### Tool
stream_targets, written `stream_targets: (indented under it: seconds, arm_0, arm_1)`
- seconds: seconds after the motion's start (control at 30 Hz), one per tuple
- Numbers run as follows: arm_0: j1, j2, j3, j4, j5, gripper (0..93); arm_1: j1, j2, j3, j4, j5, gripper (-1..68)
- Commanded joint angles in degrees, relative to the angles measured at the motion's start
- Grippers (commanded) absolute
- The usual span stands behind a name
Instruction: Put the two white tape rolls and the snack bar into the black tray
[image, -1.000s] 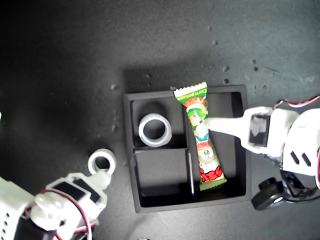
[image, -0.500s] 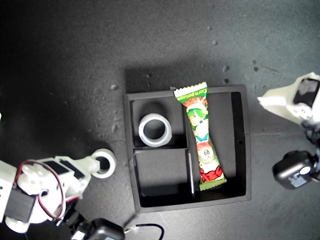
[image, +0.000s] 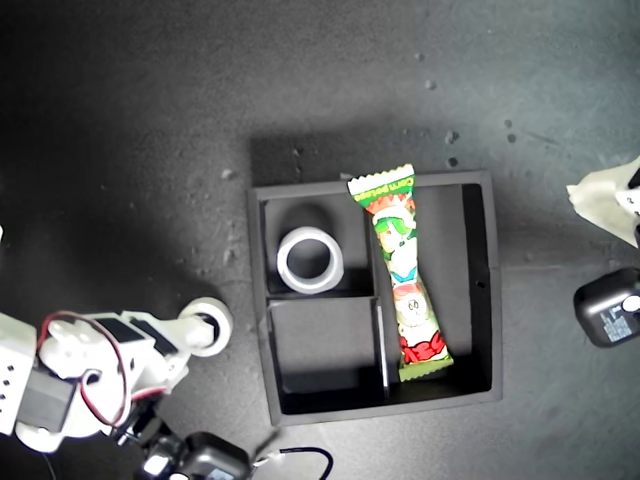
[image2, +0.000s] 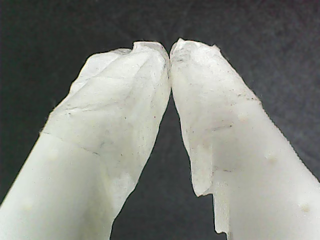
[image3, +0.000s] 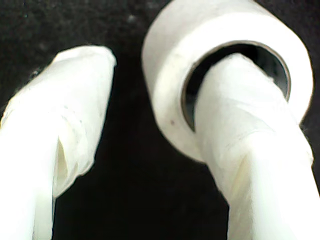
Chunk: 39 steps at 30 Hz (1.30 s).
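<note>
The black tray (image: 258, 300) lies at mid-table in the exterior view. One white tape roll (image: 310, 260) sits in its upper-left compartment. The snack bar (image: 402, 275) lies lengthwise in the long compartment, its top end over the tray's wall. The smaller white tape roll (image: 205, 325) (image3: 200, 25) rests on the table off the tray's left side in the exterior view. My second gripper (image: 200, 328) (image3: 160, 75) is open, with one finger in the roll's hole and the other outside it. My first gripper (image: 600, 195) (image2: 170, 47) is shut and empty at the exterior view's right edge.
The table is dark and matte with small pale specks. A black motor housing (image: 610, 305) of the first arm sits right of the tray in the exterior view. A black cable (image: 300, 455) loops near the bottom edge below the tray.
My first gripper let go of the snack bar in the tray and drew back to the exterior view's right edge. My second gripper swung round and slid one finger into the smaller roll's hole.
</note>
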Motion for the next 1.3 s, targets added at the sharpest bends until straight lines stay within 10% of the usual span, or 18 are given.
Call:
stream_targets:
  seconds: [0.0, 0.73, 1.27]
  arm_0:
    - [0.0, -0.7, 0.0, -1.8, -0.4, 12.7]
    - [-10.0, 4.8, -19.9, 19.3, 12.7, 0.3]
    - [-8.9, -50.2, -112.9, 56.1, 22.1, 0.1]
  arm_1:
    - [0.3, 4.5, 2.6, -1.1, 3.5, -0.3]
    - [-3.0, 55.7, 46.1, -4.6, 40.3, -0.5]
    - [-1.5, 62.8, 57.5, -5.9, 33.2, -0.5]
